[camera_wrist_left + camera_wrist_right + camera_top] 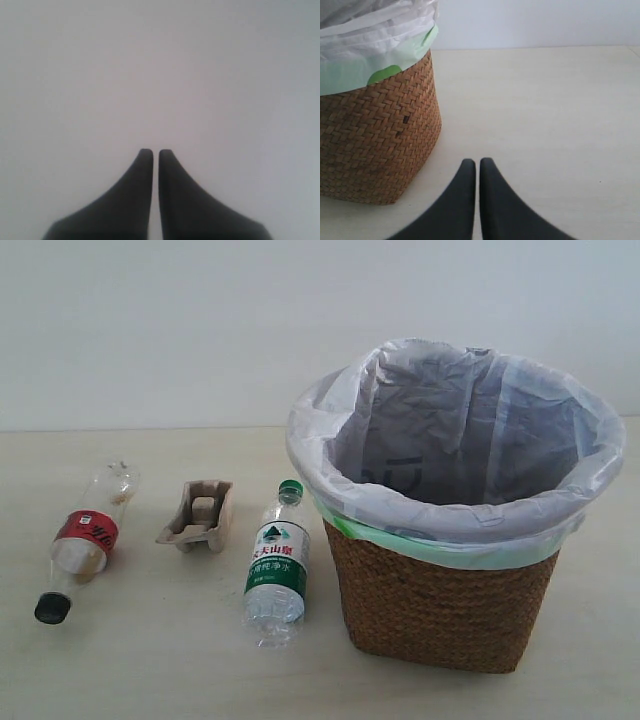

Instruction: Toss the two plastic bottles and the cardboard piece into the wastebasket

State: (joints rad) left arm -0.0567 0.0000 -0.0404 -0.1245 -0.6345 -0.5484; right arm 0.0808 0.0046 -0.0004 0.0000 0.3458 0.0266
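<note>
On the pale table, the red-label bottle (83, 540) lies at the left, its black cap toward the front. To its right sits the beige cardboard piece (198, 516). The green-label bottle (277, 565) lies beside it, green cap toward the back, close to the wastebasket (445, 605). That brown wicker basket with its white bag liner stands at the right and also fills one side of the right wrist view, wastebasket (375, 145). My left gripper (156, 152) is shut, tilted upward, facing a blank pale surface. My right gripper (477, 162) is shut, empty, beside the basket. Neither gripper shows in the exterior view.
A plain white wall runs behind the table (150, 660). Bare tabletop (545, 115) spreads out past the right gripper, away from the basket.
</note>
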